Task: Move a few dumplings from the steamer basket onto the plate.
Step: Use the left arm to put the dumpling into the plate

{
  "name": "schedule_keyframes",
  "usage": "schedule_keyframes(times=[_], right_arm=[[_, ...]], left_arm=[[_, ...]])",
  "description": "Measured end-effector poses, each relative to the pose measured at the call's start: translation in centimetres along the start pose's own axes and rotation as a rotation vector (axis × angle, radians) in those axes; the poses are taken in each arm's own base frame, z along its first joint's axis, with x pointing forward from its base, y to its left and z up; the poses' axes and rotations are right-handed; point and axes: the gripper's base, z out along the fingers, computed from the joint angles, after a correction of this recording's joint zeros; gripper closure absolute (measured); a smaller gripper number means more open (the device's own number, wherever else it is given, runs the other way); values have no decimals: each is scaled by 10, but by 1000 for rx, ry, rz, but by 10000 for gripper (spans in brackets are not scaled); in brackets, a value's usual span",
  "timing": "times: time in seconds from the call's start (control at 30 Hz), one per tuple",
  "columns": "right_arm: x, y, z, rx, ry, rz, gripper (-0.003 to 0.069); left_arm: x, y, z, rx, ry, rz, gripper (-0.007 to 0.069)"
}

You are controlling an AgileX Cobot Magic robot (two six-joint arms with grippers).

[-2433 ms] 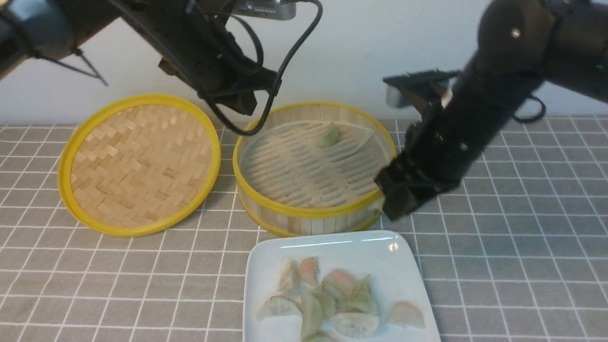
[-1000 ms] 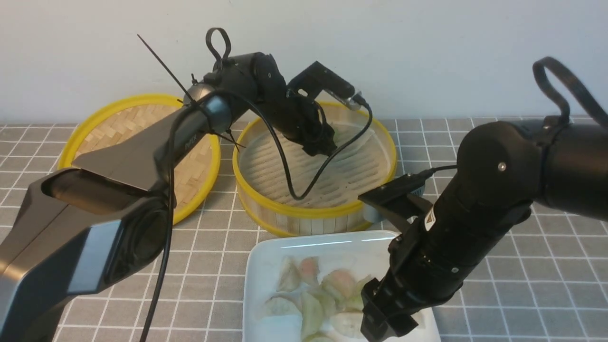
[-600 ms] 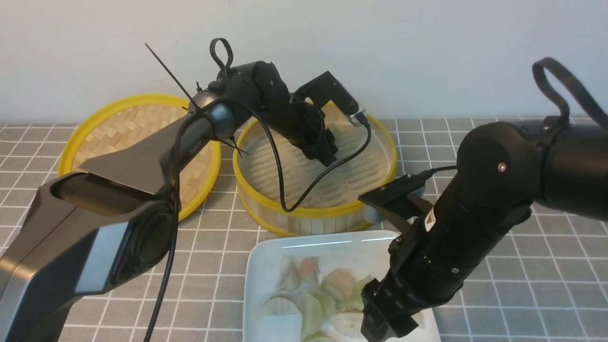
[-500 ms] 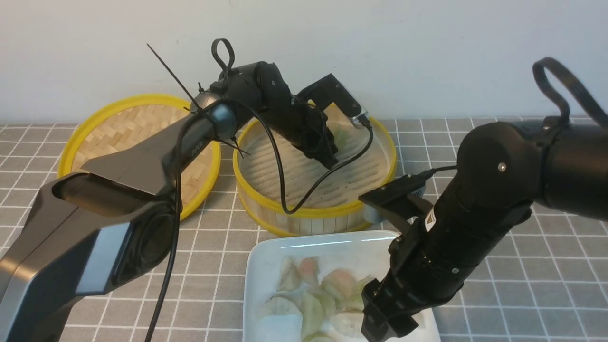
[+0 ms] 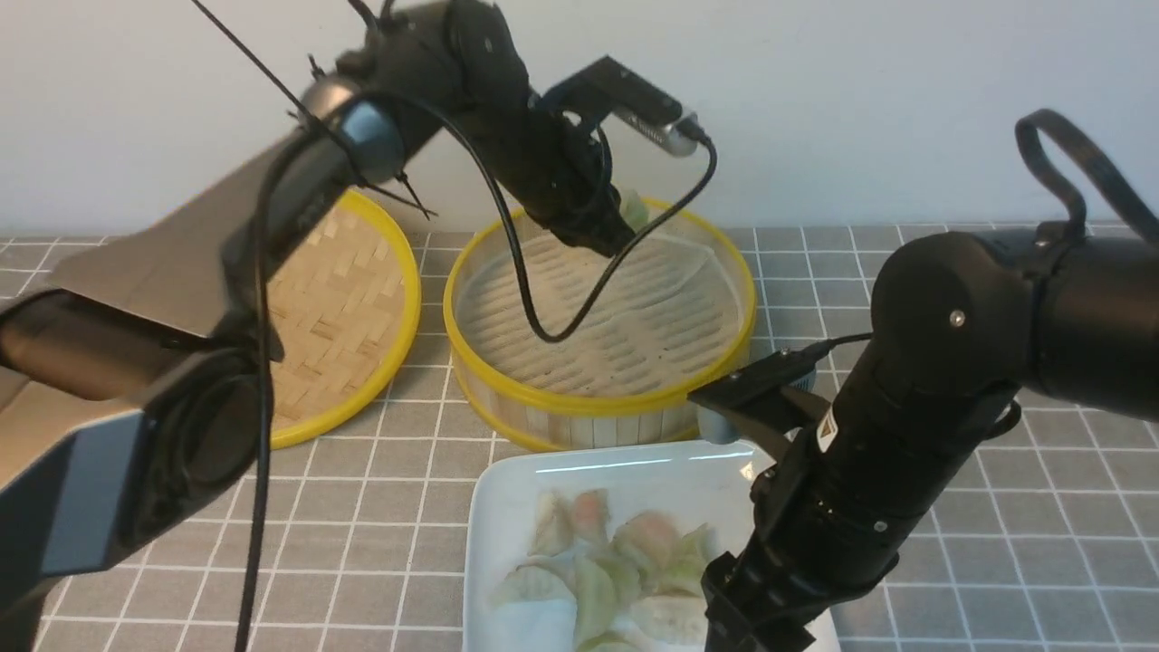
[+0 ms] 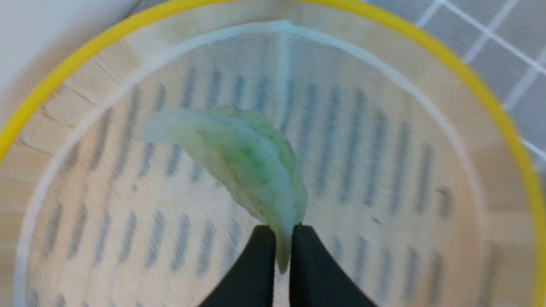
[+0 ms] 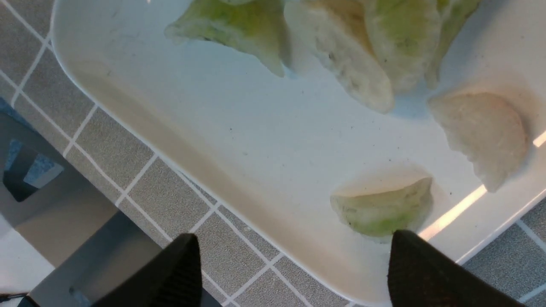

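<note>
My left gripper (image 5: 619, 234) (image 6: 279, 231) is shut on a pale green dumpling (image 5: 635, 209) (image 6: 249, 164), pinching one tip of it. It hangs above the far part of the steamer basket (image 5: 598, 404) (image 6: 490, 91), whose lined floor shows no other dumpling. Near the table's front edge the white plate (image 5: 625, 464) (image 7: 256, 140) holds several dumplings (image 5: 625, 566). My right gripper (image 5: 756, 625) (image 7: 294, 243) hovers open over the plate's right front edge, just beside a green dumpling (image 7: 384, 207) and a whitish one (image 7: 482, 132), with nothing between its fingers.
The woven bamboo lid (image 5: 340, 308) lies flat to the left of the basket. A black cable (image 5: 543, 328) from the left arm droops over the basket. A grey checked cloth (image 5: 996, 543) covers the table, and a white wall stands close behind.
My left gripper shut on the green dumpling in the basket and has risen with it above the rim. The right arm has moved down over the plate.
</note>
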Motion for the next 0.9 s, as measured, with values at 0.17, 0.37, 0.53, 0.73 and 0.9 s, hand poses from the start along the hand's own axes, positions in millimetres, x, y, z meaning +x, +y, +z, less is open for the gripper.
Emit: schedule_keyframes(times=[0.17, 0.37, 0.53, 0.73, 0.9], right_arm=[[1, 1, 0, -10, 14, 4, 131], [6, 3, -5, -19, 35, 26, 131], [14, 10, -26, -16, -19, 47, 151], [25, 14, -58, 45, -153, 49, 204], [38, 14, -86, 124, -265, 73, 286]], left_arm=[[-4, -11, -30, 28, 36, 2, 608], [-20, -26, -81, -6, -38, -69, 608], [-8, -51, -106, 9, 7, -202, 608], [44, -88, -109, 96, 176, -279, 608], [86, -130, -95, 179, 333, -270, 608]])
